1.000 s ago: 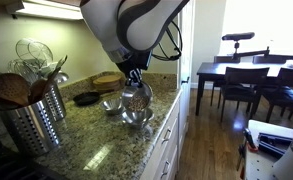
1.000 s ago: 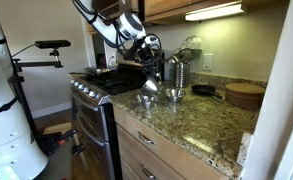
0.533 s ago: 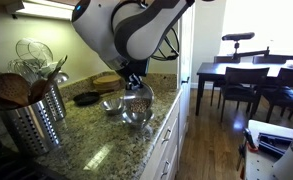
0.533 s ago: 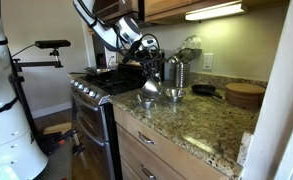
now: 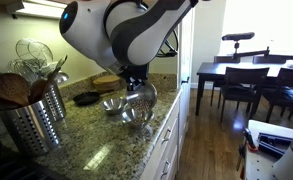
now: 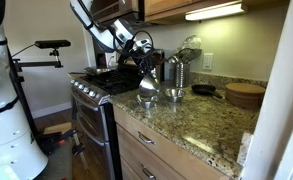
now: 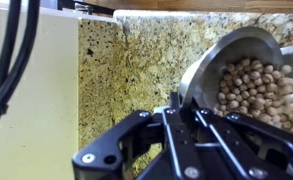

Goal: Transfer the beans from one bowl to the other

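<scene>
My gripper [image 7: 176, 108] is shut on the rim of a metal bowl [image 7: 218, 60] full of pale beans [image 7: 254, 88]. In both exterior views the held bowl [image 5: 139, 96] [image 6: 148, 84] hangs tilted a little above the granite counter [image 5: 96, 150], near its front edge. The second metal bowl [image 5: 112, 104] [image 6: 173, 95] stands on the counter just beside it, toward the wall. That bowl looks empty. In the wrist view the beans lie heaped against the lower side of the held bowl, and some are pouring out over the rim.
A metal utensil holder [image 5: 36, 115] [image 6: 172, 70] with wooden spoons and a whisk stands by the wall. A dark dish [image 5: 86, 98] and a round wooden board [image 6: 245, 95] lie farther along the counter. A stove [image 6: 98, 80] adjoins the counter. A dining table with chairs [image 5: 248, 80] stands beyond.
The gripper has tilted the bean bowl more. The arm has stayed at about the same height over the counter. The second bowl has not moved.
</scene>
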